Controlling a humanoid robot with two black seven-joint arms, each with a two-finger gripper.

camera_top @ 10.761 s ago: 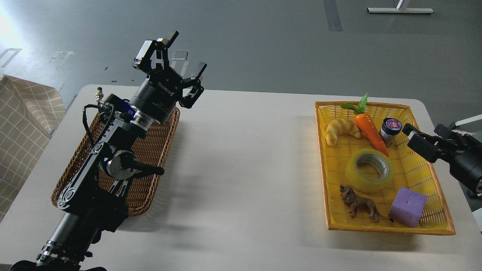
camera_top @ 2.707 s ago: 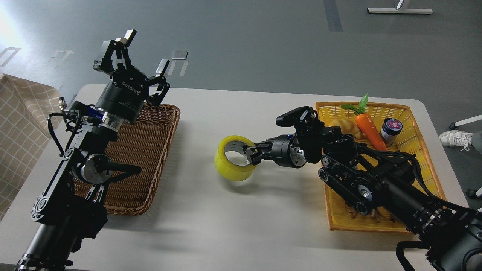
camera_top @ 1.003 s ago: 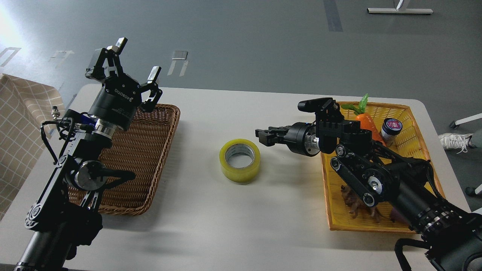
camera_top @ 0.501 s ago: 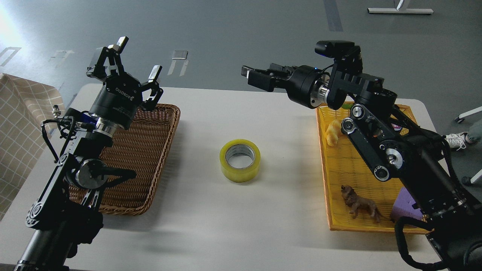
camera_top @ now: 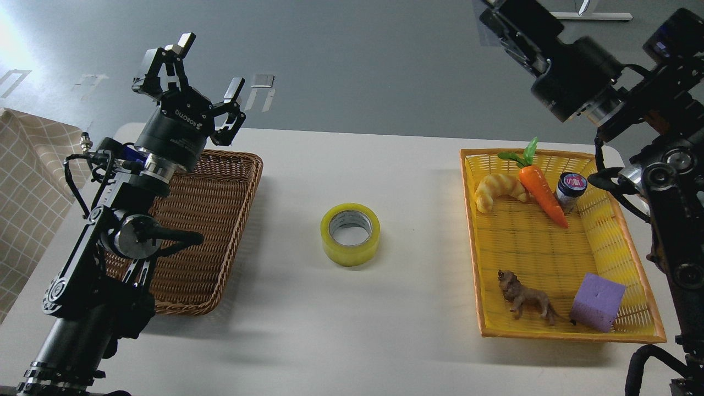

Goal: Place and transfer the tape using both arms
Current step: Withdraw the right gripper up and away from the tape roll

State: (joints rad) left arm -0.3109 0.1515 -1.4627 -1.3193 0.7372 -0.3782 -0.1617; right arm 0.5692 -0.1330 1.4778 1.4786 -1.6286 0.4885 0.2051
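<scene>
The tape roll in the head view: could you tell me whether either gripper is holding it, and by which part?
Neither. The tape lies flat on the table; the left gripper is open and empty.

The tape (camera_top: 350, 234) sits alone in the middle of the frame, with bare white table (camera_top: 341, 324) all around it. I can reach it from any side. The brown basket (camera_top: 220, 220) at the left and the yellow basket (camera_top: 478, 247) at the right are both well apart from it. My left gripper (camera_top: 201, 74) hangs high at the upper left, fingers spread wide.
</scene>
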